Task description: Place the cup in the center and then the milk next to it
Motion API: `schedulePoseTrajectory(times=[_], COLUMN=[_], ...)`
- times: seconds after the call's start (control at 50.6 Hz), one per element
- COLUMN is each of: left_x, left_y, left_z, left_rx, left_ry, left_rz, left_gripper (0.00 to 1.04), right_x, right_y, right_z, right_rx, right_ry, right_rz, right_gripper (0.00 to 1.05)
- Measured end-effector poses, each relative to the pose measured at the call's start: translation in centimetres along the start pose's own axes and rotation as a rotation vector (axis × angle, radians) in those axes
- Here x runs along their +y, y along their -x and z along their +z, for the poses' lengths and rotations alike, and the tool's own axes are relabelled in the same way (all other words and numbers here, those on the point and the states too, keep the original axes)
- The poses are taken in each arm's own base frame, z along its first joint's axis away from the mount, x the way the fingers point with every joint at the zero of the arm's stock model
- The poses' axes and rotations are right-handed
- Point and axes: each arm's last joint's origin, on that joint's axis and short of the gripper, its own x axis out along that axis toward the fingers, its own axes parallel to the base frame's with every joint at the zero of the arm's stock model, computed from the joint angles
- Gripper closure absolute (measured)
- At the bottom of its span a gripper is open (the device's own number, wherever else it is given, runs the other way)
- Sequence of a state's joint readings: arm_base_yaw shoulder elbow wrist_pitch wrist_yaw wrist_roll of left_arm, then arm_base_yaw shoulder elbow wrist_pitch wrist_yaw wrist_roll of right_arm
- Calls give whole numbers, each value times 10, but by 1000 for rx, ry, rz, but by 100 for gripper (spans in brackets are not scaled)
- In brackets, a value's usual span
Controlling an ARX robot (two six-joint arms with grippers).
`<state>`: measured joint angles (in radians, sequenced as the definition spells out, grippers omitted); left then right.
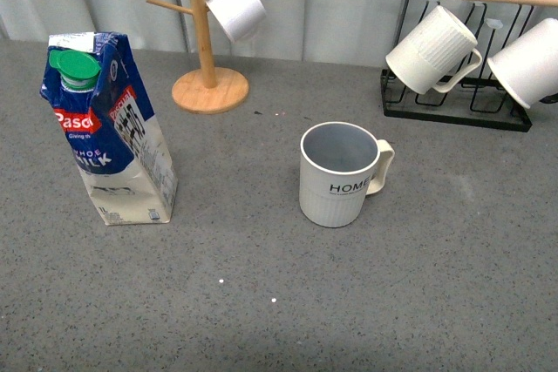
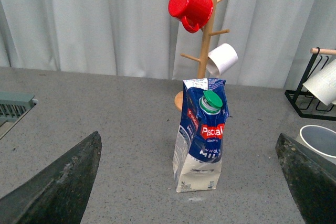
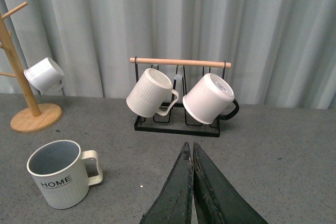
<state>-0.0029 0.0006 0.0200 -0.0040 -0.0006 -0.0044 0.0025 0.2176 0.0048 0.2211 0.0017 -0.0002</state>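
One cup [image 1: 336,176]: central on counter [image 1: 410,302].
Milk [image 1: 113,128]: standing, well left.
Left gripper [image 2: 188,136]: jaws wide, empty.
Right gripper [image 3: 190,148]: jaws together, empty.

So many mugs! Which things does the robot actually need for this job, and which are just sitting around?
Needed: HOME cup, milk carton.
Just sitting around: wooden mug tree, small white cup, red cup, black rack, ribbed white mug, another white mug.

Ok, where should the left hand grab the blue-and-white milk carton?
On the blue-and-white milk carton, probably the flat mid-body below the sloped top, coming in level from the robot's side. It stands upright, tall and narrow, and the open left hand faces it.
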Motion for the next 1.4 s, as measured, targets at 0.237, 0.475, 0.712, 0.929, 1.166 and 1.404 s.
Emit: schedulePoseTrajectory(times=[0.237, 0.475, 0.712, 0.929, 1.166, 1.404], left_x=[0, 0, 0, 0, 5, 2], left_y=[0, 0, 0, 0, -18, -55], left_z=[0, 0, 0, 0, -11, -12], left_rx=[0, 0, 0, 0, 187, 196], left_ry=[0, 0, 0, 0, 48, 82], left_rz=[0, 0, 0, 0, 151, 129], left_gripper=[7, 7, 7, 7, 7, 7], right_x=[0, 0, 0, 0, 0, 0], right_y=[9, 13, 13, 13, 14, 14], right_z=[-4, -3, -3, -3, -3, -3], right_rx=[32, 6, 5, 5, 5, 5], right_ry=[0, 0, 0, -1, 0, 0], right_rz=[2, 3, 3, 3, 3, 3], right_gripper=[104, 96, 50, 7, 9, 9])
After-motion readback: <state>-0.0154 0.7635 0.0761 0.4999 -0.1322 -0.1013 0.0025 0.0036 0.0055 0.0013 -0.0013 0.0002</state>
